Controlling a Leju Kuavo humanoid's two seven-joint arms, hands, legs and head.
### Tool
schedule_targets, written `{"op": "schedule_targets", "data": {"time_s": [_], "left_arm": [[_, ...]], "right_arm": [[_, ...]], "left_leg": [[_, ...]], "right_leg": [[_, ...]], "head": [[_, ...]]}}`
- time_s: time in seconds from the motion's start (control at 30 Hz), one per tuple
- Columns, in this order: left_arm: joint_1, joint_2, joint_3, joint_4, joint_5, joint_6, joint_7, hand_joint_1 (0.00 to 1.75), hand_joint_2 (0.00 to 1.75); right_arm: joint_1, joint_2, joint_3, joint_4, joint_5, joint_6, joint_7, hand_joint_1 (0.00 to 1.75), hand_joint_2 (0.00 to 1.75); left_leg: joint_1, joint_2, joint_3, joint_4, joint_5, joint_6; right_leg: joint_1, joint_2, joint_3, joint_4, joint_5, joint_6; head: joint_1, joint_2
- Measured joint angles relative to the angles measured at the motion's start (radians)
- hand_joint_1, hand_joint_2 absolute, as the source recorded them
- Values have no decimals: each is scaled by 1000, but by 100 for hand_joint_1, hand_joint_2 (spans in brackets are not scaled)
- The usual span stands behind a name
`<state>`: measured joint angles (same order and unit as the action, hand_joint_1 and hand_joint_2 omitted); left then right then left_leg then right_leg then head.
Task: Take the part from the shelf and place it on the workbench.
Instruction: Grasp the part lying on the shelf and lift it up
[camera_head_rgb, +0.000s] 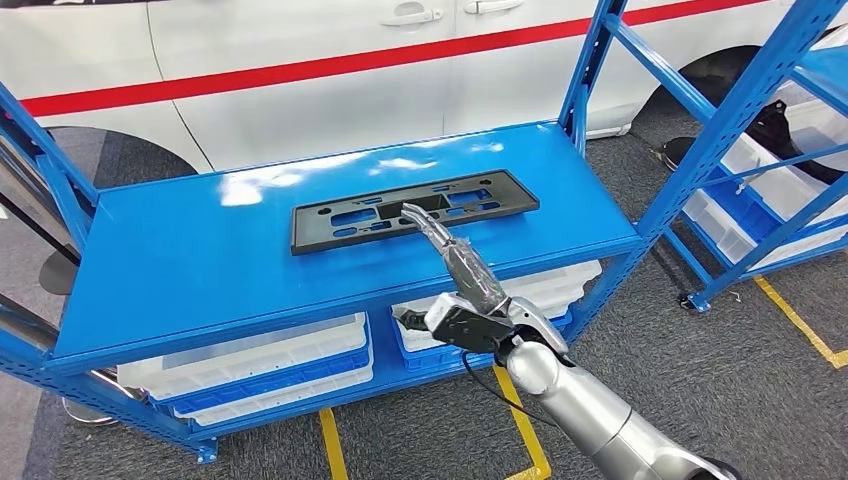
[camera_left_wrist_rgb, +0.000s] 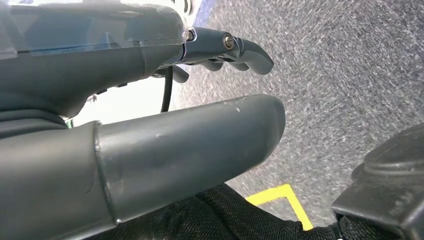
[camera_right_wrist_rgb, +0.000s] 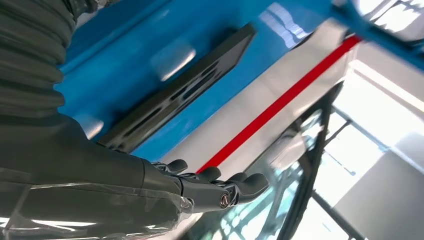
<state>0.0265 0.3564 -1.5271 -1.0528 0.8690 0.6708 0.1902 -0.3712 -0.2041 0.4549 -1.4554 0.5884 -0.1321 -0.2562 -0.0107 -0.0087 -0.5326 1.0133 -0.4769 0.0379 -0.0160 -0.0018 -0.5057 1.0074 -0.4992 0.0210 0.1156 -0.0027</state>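
A white car (camera_head_rgb: 330, 60) with a red stripe fills the far side of the room, parked just behind a blue shelf (camera_head_rgb: 200, 260) that runs wide across the middle. A second blue rack (camera_head_rgb: 760, 170) stands off to the right with white bins in it. The floor is grey carpet (camera_head_rgb: 720, 370) with yellow tape lines, probably marking where things belong.

Under the top board of the shelf, white trays (camera_head_rgb: 270, 365) are stacked on the lower level, out of the way, so the top is left as a flat place for one item. That item is the part (camera_head_rgb: 412, 210), a long black plastic frame with slots cut through it. It lies flat on the top board, a little right of centre and towards the far edge, long side running left to right. Lying flat like that, it offers only thin edges to get hold of.

The right hand (camera_head_rgb: 450, 262) reaches in from the near right on its silver arm. Its fingers are stretched out forward and apart, holding nothing, and the fingertips reach over the part's middle; from the head view I cannot tell whether they touch it or hang just above. My guess is it means to take hold of the part.

The left hand (camera_left_wrist_rgb: 165, 120) hangs low over the carpet, fingers loosely spread and nothing in them, likely kept clear while the other arm works.
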Motion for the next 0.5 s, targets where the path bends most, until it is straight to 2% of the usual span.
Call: {"op": "schedule_targets", "data": {"time_s": [0.07, 0.17, 0.5], "left_arm": [[-10, -7, -9, 28, -30, -33, 7, 0, 0], [-19, -21, -14, 75, -61, -72, 10, 0, 0], [-38, -67, -30, 222, -123, -150, 6, 0, 0]], "right_arm": [[-29, 2, 18, 31, 83, -50, 39, 0, 175], [-65, 5, 33, 70, 140, -89, 68, 0, 175], [-102, 5, 64, 152, 284, -143, 129, 0, 175]], "left_leg": [[0, 0, 0, 0, 1, 0], [0, 0, 0, 0, 1, 0], [0, 0, -1, 0, 1, 0]], "right_leg": [[0, 0, 0, 0, 0, 0], [0, 0, 0, 0, 1, 0], [0, 0, -1, 0, 1, 0]], "head": [[0, 0], [0, 0], [0, 0]]}}
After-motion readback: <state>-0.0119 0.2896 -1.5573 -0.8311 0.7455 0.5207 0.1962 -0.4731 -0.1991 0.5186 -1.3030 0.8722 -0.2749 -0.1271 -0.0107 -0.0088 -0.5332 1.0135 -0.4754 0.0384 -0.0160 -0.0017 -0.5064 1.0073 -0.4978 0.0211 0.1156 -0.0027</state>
